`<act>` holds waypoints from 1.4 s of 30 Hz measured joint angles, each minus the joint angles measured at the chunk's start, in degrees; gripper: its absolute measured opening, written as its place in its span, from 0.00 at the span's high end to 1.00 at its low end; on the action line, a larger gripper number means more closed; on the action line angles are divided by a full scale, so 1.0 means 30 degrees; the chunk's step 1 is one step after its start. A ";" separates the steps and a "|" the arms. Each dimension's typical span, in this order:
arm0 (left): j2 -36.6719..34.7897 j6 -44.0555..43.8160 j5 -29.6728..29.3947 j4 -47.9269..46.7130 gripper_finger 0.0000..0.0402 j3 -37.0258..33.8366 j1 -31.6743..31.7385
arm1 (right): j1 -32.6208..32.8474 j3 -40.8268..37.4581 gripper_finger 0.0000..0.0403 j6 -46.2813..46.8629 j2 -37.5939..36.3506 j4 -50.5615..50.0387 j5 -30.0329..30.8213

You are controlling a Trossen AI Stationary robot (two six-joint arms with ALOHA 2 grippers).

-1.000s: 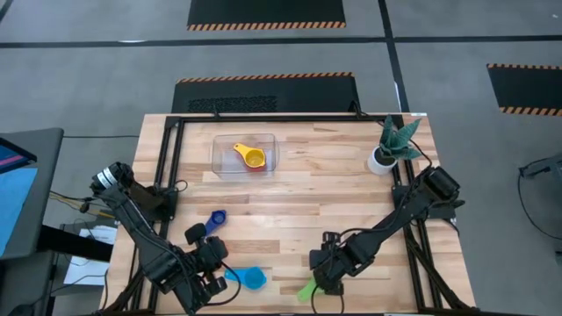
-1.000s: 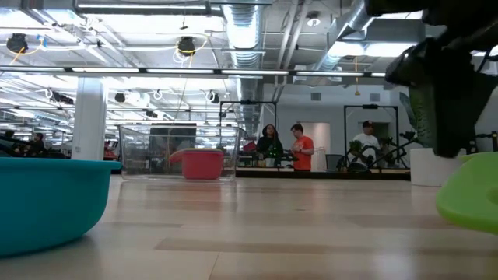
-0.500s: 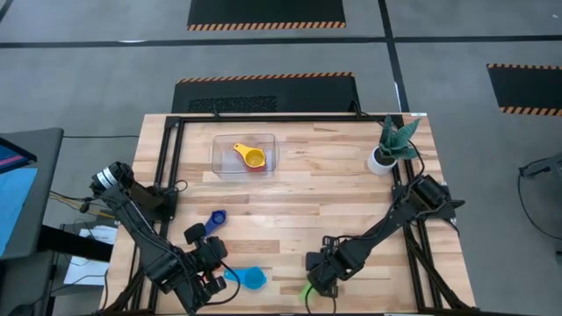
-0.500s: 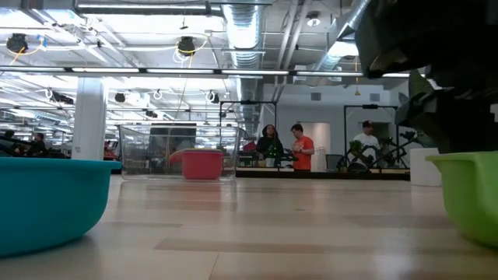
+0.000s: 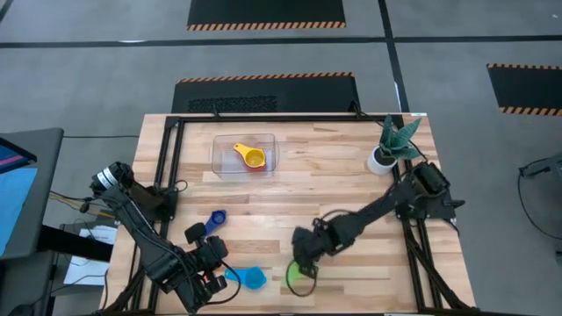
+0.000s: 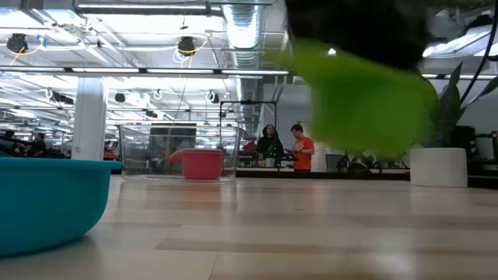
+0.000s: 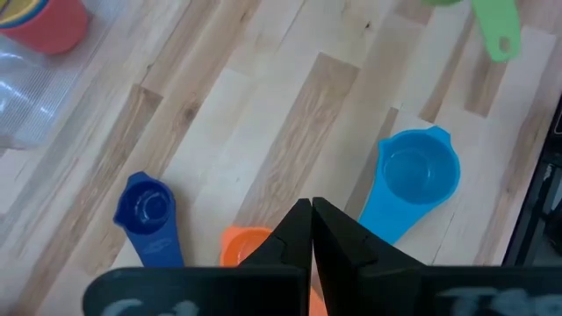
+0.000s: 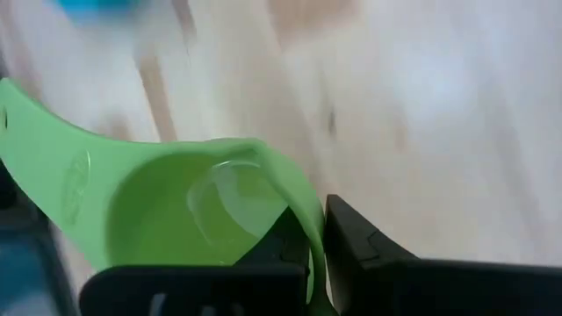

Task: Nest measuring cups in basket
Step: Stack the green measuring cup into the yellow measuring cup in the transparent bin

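The left gripper (image 7: 311, 230) has its two dark fingers pressed together above the wooden tabletop (image 7: 263, 114). An orange cup (image 7: 246, 246) sits just beside them, between a dark blue cup (image 7: 146, 215) and a light blue cup (image 7: 413, 175). Farther off lie a green handle (image 7: 493, 31) and a red cup (image 7: 48, 22).

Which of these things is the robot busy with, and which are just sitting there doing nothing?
Part of the job: green cup in the right gripper, light blue cup, small blue cup, orange cup, yellow cup over a red one in the clear basket.

Just sitting there: potted plant, left gripper.
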 joint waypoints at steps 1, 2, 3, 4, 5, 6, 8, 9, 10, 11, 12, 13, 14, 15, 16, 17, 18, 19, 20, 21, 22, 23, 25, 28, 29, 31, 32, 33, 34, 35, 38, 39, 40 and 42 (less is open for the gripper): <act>0.0000 0.0000 0.0030 -0.0035 1.00 0.0000 0.0000 | -0.0383 0.0163 0.93 0.0189 -0.0370 -0.0064 0.0293; 0.0000 0.0000 0.0115 -0.0097 1.00 0.0000 0.0000 | -0.0798 0.0384 0.93 0.0517 -0.0665 -0.0027 0.0636; 0.0000 0.0000 0.0245 -0.0144 1.00 0.0000 -0.0007 | -0.1231 0.0620 0.93 0.0813 -0.0937 0.0126 0.1008; 0.0000 0.0000 0.0367 -0.0169 1.00 0.0000 -0.0007 | -0.1696 0.0792 0.93 0.1051 -0.1267 0.0222 0.1471; 0.0000 0.0000 0.0450 -0.0184 1.00 0.0000 -0.0011 | -0.2206 0.0971 0.93 0.1216 -0.1603 0.0415 0.1879; 0.0000 0.0000 0.0461 -0.0198 1.00 0.0000 -0.0015 | -0.2736 0.1167 0.93 0.1327 -0.1890 0.1016 0.2242; 0.0007 0.0002 0.0468 -0.0250 1.00 0.0000 -0.0039 | -0.3818 0.1432 0.93 0.1385 -0.2372 0.2786 0.2574; 0.0007 0.0000 0.0468 -0.0280 1.00 0.0000 -0.0044 | -0.4376 0.1497 0.93 0.1367 -0.2548 0.3671 0.2524; 0.0007 -0.0032 0.0468 -0.0318 1.00 0.0000 -0.0062 | -0.4927 0.1601 0.93 0.1364 -0.2679 0.4694 0.2291; 0.0015 -0.0201 0.0465 -0.0442 1.00 0.0000 -0.0086 | -0.5544 0.1763 0.93 0.1379 -0.2745 0.5727 0.1856; 0.0015 -0.0385 0.0468 -0.0642 1.00 0.0000 -0.0113 | -0.6169 0.2003 0.93 0.1527 -0.2740 0.6584 0.1537; 0.0015 -0.0562 0.0468 -0.0819 1.00 0.0000 -0.0135 | -0.6733 0.2353 0.93 0.1780 -0.2661 0.7135 0.1284; 0.0015 -0.0752 0.0482 -0.0910 1.00 0.0000 -0.0188 | -0.7330 0.2719 0.93 0.2056 -0.2611 0.7480 0.1154; 0.0015 -0.0932 0.0497 -0.1025 1.00 0.0000 -0.0230 | -0.7875 0.3105 0.93 0.2323 -0.2584 0.7565 0.1163; 0.0015 -0.1067 0.0490 -0.1180 1.00 0.0000 -0.0238 | -0.8421 0.3464 0.93 0.2417 -0.2544 0.7844 0.1169; 0.0015 -0.1179 0.0494 -0.1290 1.00 0.0000 -0.0270 | -0.8918 0.3919 0.93 0.2446 -0.2237 0.8435 0.1203; 0.0017 -0.1319 0.0513 -0.1350 1.00 0.0000 -0.0322 | -0.9407 0.4441 0.93 0.2484 -0.1824 0.9212 0.1244; 0.0022 -0.1504 0.0499 -0.1465 1.00 0.0000 -0.0365 | -0.9857 0.4826 0.93 0.2504 -0.1627 0.9275 0.1231; 0.0022 -0.1669 0.0461 -0.1627 1.00 0.0000 -0.0402 | -1.0246 0.5185 0.93 0.2500 -0.1557 0.8636 0.1222; 0.0022 -0.1822 0.0463 -0.1763 1.00 0.0000 -0.0408 | -1.0590 0.5597 0.93 0.2503 -0.1368 0.8458 0.1197; 0.0022 -0.1962 0.0496 -0.1794 1.00 0.0000 -0.0415 | -1.0910 0.6320 0.93 0.2552 -0.0838 0.9030 0.1277; 0.0028 -0.2119 0.0539 -0.1826 1.00 0.0000 -0.0415 | -1.1215 0.6903 0.93 0.2622 -0.0424 0.9095 0.1384; 0.0029 -0.2418 0.0522 -0.1986 1.00 0.0000 -0.0415 | -1.1935 0.7721 0.93 0.2807 -0.0272 0.6789 0.1216; 0.0036 -0.2684 0.0505 -0.2074 1.00 0.0000 -0.0408 | -1.2617 0.9393 0.93 0.3023 0.1083 0.5987 0.1628; 0.0032 -0.2715 0.0505 -0.2200 1.00 0.0000 -0.0408 | -1.2835 0.9740 0.93 0.3179 0.1186 0.4757 0.1682; 0.0029 -0.2725 0.0468 -0.2279 1.00 0.0000 -0.0408 | -1.3066 1.0549 0.93 0.3700 0.1814 0.4027 0.1765; 0.0036 -0.2725 0.0440 -0.2373 1.00 0.0000 -0.0408 | -1.3117 1.0851 0.93 0.3973 0.2146 0.3859 0.2097; 0.0031 -0.2731 0.0388 -0.2559 1.00 0.0000 -0.0408 | -1.3156 1.1030 0.93 0.4208 0.2337 0.3284 0.2229; 0.0022 -0.2745 0.0381 -0.2617 1.00 0.0000 -0.0408 | -1.3195 1.1067 0.93 0.4605 0.2431 0.2490 0.2274; 0.0025 -0.2808 0.0433 -0.2628 1.00 0.0000 -0.0408 | -1.3232 1.1063 0.93 0.5117 0.2528 0.2118 0.2281; 0.0029 -0.2958 0.0468 -0.2697 1.00 0.0000 -0.0401 | -1.3027 1.1140 0.93 0.6137 0.3367 0.2081 0.3162; 0.0029 -0.2958 0.0479 -0.2643 1.00 0.0000 -0.0401 | -1.3016 1.1023 0.93 0.6397 0.3445 0.1304 0.3131; 0.0029 -0.2958 0.0483 -0.2668 1.00 0.0000 -0.0401 | -1.2971 1.0965 0.93 0.6591 0.3627 0.0458 0.3204; 0.0027 -0.2958 0.0481 -0.2672 1.00 0.0000 -0.0401 | -1.2656 1.1113 0.93 0.7290 0.4296 0.1285 0.3688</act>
